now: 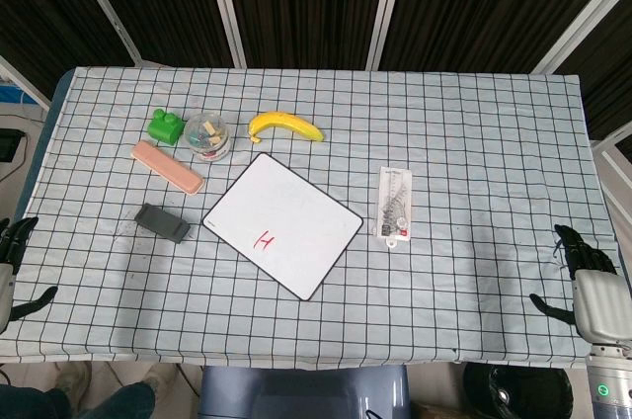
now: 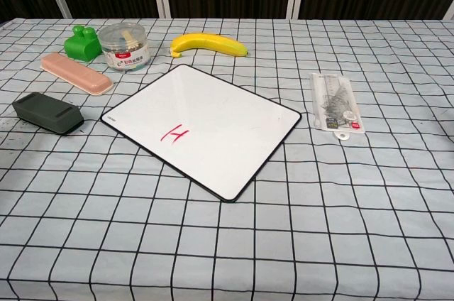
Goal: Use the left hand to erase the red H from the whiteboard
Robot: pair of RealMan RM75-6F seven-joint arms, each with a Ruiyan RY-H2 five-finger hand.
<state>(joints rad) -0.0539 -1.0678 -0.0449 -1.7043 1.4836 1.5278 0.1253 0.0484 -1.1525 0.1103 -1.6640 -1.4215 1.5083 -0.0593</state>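
Observation:
A white whiteboard [image 1: 284, 222] [image 2: 202, 126] with a black rim lies turned at an angle in the middle of the checked tablecloth. A small red H [image 1: 265, 239] [image 2: 174, 133] is drawn near its front left side. A dark grey eraser [image 1: 163, 222] [image 2: 47, 113] lies on the cloth left of the board. My left hand [image 1: 12, 263] hangs at the table's left edge, well away from the eraser, fingers apart and holding nothing. My right hand [image 1: 583, 276] hangs at the right edge, also empty with fingers apart. The chest view shows only a sliver of my right hand.
Behind the board lie a yellow banana [image 1: 286, 126] [image 2: 209, 45], a clear round jar [image 1: 207, 134] [image 2: 125, 47], a green toy block [image 1: 166, 127] [image 2: 81, 42] and a pink case [image 1: 167, 165] [image 2: 76, 72]. A packaged ruler set [image 1: 394, 204] [image 2: 337, 101] lies right of the board.

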